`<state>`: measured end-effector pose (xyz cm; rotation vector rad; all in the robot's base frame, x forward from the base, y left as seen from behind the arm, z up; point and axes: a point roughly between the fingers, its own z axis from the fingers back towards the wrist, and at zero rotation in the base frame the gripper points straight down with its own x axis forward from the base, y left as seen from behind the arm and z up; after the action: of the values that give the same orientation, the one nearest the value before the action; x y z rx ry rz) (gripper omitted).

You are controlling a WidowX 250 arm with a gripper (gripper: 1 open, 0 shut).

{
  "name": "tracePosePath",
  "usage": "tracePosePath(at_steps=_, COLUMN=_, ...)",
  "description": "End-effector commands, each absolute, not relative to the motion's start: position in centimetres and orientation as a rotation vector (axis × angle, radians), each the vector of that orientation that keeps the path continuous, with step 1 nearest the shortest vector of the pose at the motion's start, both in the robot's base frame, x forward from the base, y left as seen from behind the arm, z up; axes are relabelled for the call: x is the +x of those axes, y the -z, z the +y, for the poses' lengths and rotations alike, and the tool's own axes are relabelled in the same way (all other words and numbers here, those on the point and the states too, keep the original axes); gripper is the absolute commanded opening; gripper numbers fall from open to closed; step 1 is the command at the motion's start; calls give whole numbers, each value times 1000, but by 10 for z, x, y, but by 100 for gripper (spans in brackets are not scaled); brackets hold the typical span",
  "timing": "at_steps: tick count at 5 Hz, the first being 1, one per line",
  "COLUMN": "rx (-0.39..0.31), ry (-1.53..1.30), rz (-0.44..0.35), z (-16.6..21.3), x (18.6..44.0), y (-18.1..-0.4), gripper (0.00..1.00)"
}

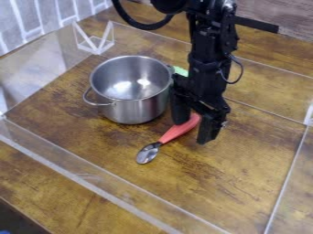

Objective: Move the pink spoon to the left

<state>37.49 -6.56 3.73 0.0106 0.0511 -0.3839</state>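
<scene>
- Lying on your brown wooden table (73, 196), the short pink-handled spoon with its shiny silver bowl (163, 144) points toward the camera.
- Your black gripper (192, 127) stands with fingers spread wide, straddling the spoon's handle, holding nothing.
- Left of it stands a round steel pot (127, 88).

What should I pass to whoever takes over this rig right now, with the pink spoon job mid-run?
Gripper: open, pointing down, jaws straddling the spoon's handle end; nothing gripped yet.
Pink spoon: lying flat on the wooden table, silver bowl toward the near left, handle running up under the gripper.
Nearby: metal pot just left of the gripper, a green vegetable partly hidden behind the arm.
Done: gripper lined up over the handle.
Left: close on the handle, lift, carry the spoon left, release.
</scene>
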Motion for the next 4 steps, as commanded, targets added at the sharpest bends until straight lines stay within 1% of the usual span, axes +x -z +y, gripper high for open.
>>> tracePosePath(at_steps=1, rx=-1, ry=356, rz=103, z=-67, x=372, y=-25, gripper=100)
tracePosePath(at_steps=2, rx=-10, ry=351, rz=121, z=-76, x=372, y=-24, gripper=100)
tracePosePath(at_steps=4, rx=-25, ry=336, rz=156, z=-66, x=374, y=-8, gripper=100)
